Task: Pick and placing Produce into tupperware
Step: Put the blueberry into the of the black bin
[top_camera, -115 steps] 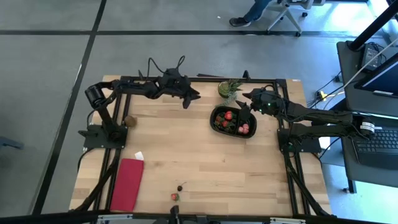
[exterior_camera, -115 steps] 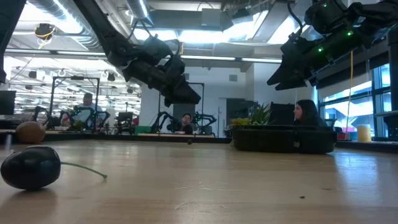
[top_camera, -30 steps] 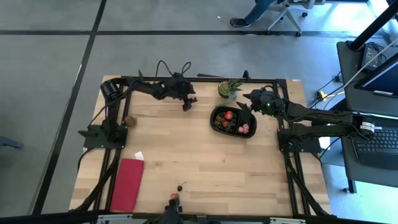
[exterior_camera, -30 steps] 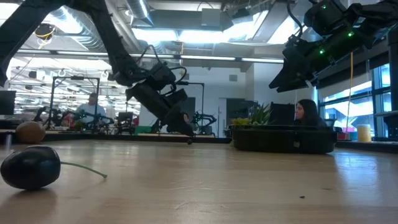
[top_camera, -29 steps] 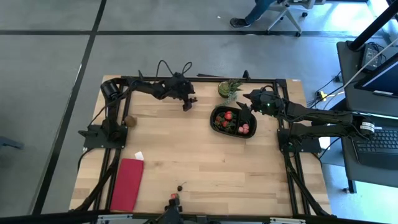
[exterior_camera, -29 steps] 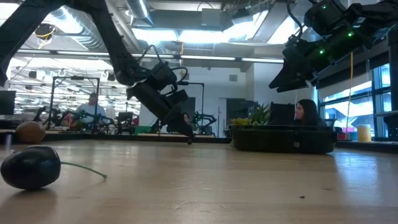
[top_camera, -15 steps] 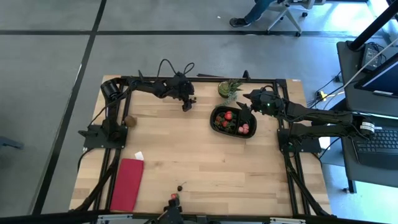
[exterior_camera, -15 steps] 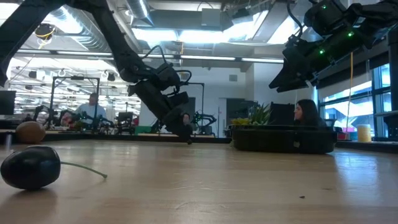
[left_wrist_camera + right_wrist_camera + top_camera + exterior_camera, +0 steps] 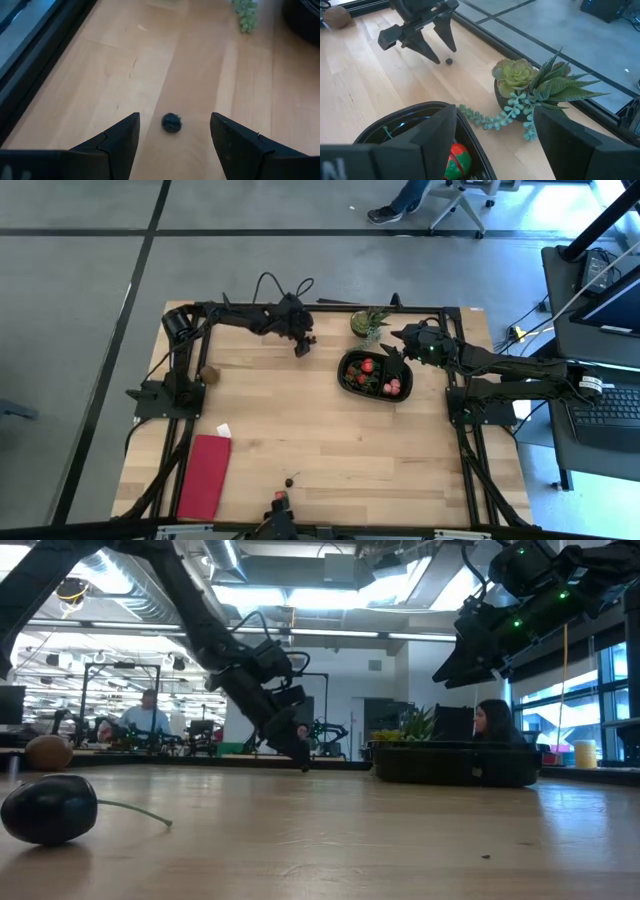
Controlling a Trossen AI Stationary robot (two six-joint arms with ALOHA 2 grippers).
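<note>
A small dark berry (image 9: 171, 123) of the produce lies on the wood near the table's far edge. My left gripper (image 9: 173, 117) slants down over it, open, one finger on either side and apart from it; the right wrist view shows my left gripper (image 9: 445, 56) with the berry (image 9: 449, 61) just off its tips. The black oval tupperware (image 9: 377, 374) holds several red pieces, among them a strawberry (image 9: 456, 160). My right gripper (image 9: 396, 346) hangs open above the tupperware's far rim (image 9: 405, 119), with nothing between its fingers.
A green potted plant (image 9: 369, 323) stands just beyond the tupperware. A brown round fruit (image 9: 209, 374) lies at the left. Near the front edge are a red cloth (image 9: 204, 477), a dark stemmed fruit (image 9: 289, 481) and a red strawberry (image 9: 281, 496).
My left gripper has tipped more steeply downward over the small dark berry, its fingertips staying low by the table and its gap now wider. The berry has not moved.
</note>
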